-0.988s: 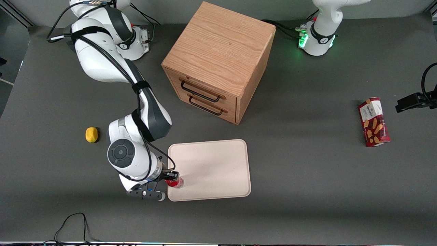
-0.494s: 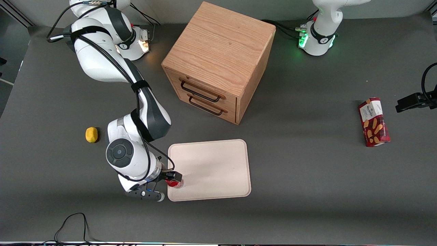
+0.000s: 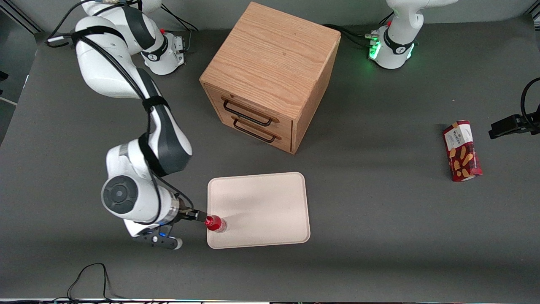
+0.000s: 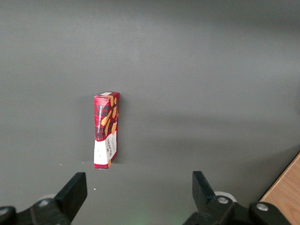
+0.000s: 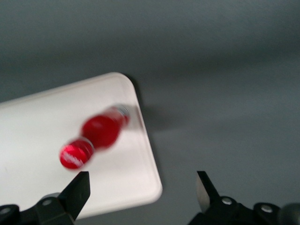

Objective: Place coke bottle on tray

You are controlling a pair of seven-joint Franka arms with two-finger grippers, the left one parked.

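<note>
**Coke bottle on tray corner, gripper apart and empty**

Reaches low from the working arm's end of the worktop, forearm slanting down, hand pointing straight down, gripper (image 3: pixel 195 215) just beside the coke bottle (image 3: pixel 215 223), fingers spread, holding nothing. Stands, apparently upright, on the tray (image 3: pixel 261 202) at its corner nearest the gripper. Plain dark grey worktop; wooden drawer cabinet (image 3: pixel 270 76) farther from the camera.

Grained wooden cabinet (image 3: pixel 270 76); smooth matt tray (image 3: pixel 261 211).
</note>
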